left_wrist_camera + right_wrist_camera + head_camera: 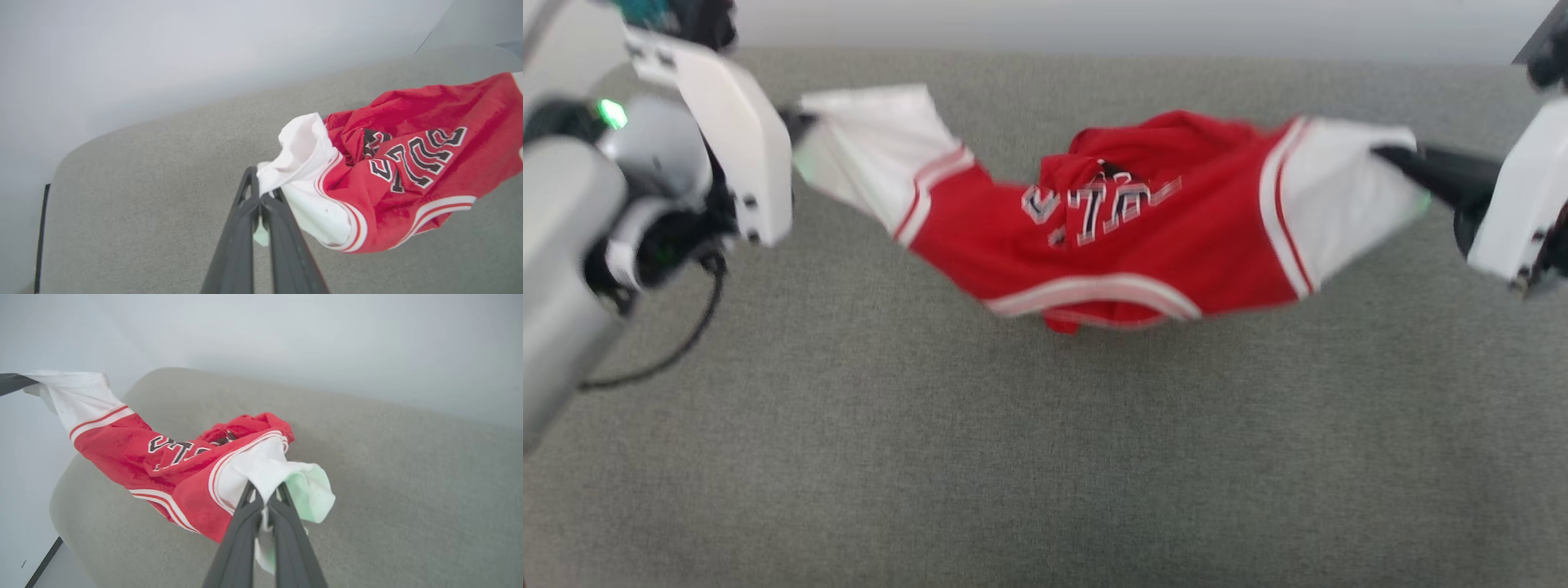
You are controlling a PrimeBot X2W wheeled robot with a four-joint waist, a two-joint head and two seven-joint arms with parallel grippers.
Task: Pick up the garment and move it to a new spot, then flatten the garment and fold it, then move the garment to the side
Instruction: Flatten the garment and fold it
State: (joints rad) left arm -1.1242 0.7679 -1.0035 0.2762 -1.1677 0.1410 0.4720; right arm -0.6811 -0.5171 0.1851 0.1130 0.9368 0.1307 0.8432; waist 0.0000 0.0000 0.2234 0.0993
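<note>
Nearest, at the left, a pale forearm (556, 269). Clamps one white sleeve (874, 147) in the left gripper (800, 122), fingers closed tight on cloth. Holds the shirt (1111, 237) slung between both ends over the grey cushion (1045, 457), sagging at the middle, likely to spread it for carrying across. Pinches the other sleeve (1339, 188) in the right gripper (1380, 151), likewise closed.

White shells (735, 131), black cable (697, 329) (green lamp (611, 113) lit), slim dark fingers (237, 245).
</note>
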